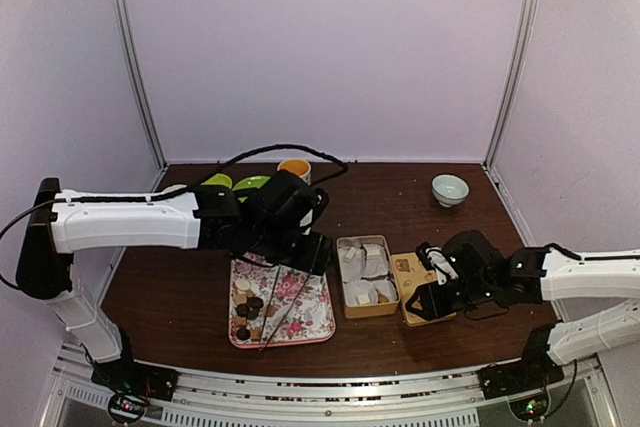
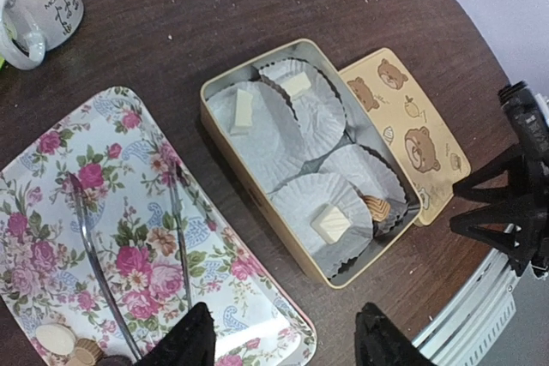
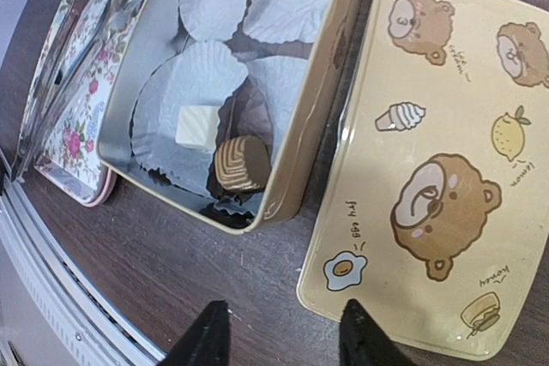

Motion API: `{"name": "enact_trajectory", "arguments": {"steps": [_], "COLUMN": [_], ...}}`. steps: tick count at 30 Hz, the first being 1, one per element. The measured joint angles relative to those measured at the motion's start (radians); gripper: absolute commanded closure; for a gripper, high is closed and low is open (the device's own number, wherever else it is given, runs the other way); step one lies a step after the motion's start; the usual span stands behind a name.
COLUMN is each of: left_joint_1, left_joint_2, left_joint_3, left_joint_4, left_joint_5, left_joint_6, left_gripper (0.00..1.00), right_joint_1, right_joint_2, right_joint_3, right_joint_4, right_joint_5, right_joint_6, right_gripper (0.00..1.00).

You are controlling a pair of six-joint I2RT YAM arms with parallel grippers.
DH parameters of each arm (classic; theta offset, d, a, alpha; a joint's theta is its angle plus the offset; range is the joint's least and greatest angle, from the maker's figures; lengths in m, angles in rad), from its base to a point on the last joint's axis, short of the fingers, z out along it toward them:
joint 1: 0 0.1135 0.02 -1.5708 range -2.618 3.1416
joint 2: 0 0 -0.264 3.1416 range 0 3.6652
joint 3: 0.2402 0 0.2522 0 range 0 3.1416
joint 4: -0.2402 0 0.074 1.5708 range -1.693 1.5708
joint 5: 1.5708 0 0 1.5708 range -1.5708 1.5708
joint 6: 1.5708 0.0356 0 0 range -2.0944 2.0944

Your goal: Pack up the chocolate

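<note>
Chocolate (image 2: 330, 222) is lying partly in the tin (image 3: 322, 92), partly on the floral tray (image 2: 129, 237); left gripper (image 2: 287, 340) and right gripper (image 3: 279, 336) are hanging apart, empty, so packing is looking midway, probably calling next for the right gripper to work at the tin and its lid.

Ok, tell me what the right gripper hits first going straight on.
Most likely the bare table, in the strip between the tin and its bear-print lid: the open right gripper points down at that gap. Depth is unclear, so it might clip the tin's wall or the lid's edge first.
</note>
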Motion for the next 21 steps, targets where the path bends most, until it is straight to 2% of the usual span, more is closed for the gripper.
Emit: {"name": "enact_trajectory", "arguments": {"steps": [2,7,12,21], "left_joint_1": [0.004,0.013,0.018,0.042], "left_joint_2": [-0.024,-0.056,-0.076,-0.141], "left_joint_3": [-0.006,-0.021,-0.035,-0.066], "left_joint_4": [-0.003,-0.014,-0.030,-0.043], "left_joint_5": [-0.008,-0.026,-0.039,-0.055], "left_joint_6": [0.005,0.020,0.038,0.057], "left_gripper": [0.42,0.42,0.42,0.42], "right_joint_1": [0.016,0.033,0.038,0.040], "right_joint_2": [0.029,0.111,0.233,0.420], "right_joint_3": [0.000,0.010,0.074,0.232], "right_joint_4": [0.013,0.047,0.073,0.117], "right_joint_5": [0.001,0.006,0.022,0.053], "right_joint_6": [0.006,0.010,0.004,-0.018], "right_gripper": [0.68,0.70,0.78,0.80]}}
